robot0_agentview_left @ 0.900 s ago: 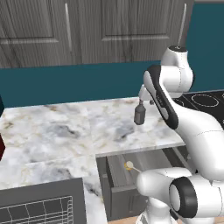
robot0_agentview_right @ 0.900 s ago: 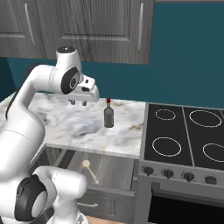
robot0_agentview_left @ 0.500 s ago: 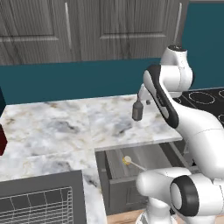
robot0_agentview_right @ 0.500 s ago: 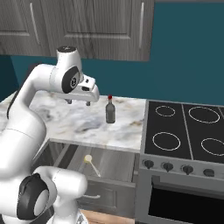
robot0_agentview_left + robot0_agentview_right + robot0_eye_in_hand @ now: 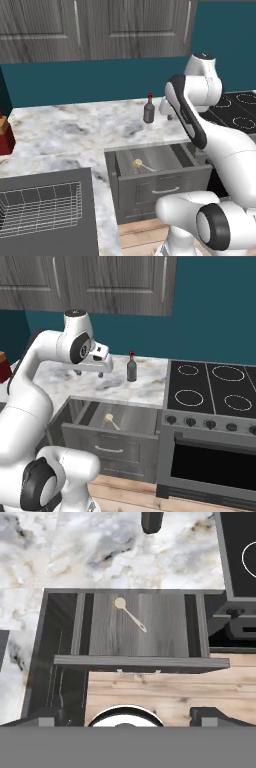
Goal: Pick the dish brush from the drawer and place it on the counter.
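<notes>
Changes since the earlier frames, as I read them from my station: both base views have drawn back, so the whole kitchen has shifted up the picture; I log this as the base driving, not the objects moving. Dish brush lies where it lay, on the floor of the open drawer, head toward the back, handle slanting toward the front panel; also seen in the left base view and the right base view.

Gripper: raised above the counter, over the drawer's left part in the right base view. In the hand view its two dark fingertips stand far apart at the bottom corners, spread wide, with nothing between them; it holds nothing.

Surface: veined marble worktop, white and grey with brownish flecks. Dark bottle with red cap stands upright near the back edge, just beside the gripper.

Room: black stovetop with ring burners to the right of the drawer, oven front beneath. Wire-basket sink at lower left of the left base view. Teal wall, grey panelled upper cabinets, wooden floor below the drawer front.
</notes>
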Robot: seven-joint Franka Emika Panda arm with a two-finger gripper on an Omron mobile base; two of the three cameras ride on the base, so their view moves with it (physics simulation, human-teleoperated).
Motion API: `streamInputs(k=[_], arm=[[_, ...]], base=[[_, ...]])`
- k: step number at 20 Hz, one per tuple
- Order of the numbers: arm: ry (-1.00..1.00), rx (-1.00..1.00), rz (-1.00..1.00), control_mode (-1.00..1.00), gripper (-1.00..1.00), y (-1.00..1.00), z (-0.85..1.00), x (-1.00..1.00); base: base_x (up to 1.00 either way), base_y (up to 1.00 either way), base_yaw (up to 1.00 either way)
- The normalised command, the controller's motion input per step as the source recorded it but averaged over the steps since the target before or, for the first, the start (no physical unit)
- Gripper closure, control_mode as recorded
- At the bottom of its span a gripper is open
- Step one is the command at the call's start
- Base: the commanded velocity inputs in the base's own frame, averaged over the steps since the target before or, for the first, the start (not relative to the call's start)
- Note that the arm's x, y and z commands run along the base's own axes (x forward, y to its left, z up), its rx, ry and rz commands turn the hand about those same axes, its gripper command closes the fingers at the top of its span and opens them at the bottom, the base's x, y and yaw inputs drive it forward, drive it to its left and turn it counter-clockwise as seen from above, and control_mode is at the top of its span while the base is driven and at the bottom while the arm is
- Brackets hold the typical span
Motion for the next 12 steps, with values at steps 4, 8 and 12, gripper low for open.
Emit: streamInputs(k=[4, 8, 12], arm=[[0.08, 0.0, 0.0, -1.0, -1.0, -0.22, -0.08, 0.03], [0.18, 0.0, 0.0, -1.0, -1.0, -0.42, -0.28, 0.26], [0.2, 0.0, 0.0, -1.0, -1.0, -0.41, -0.53, 0.29]], base=[[0.0, 0.0, 0.0], [0.0, 0.0, 0.0], [0.0, 0.0, 0.0]])
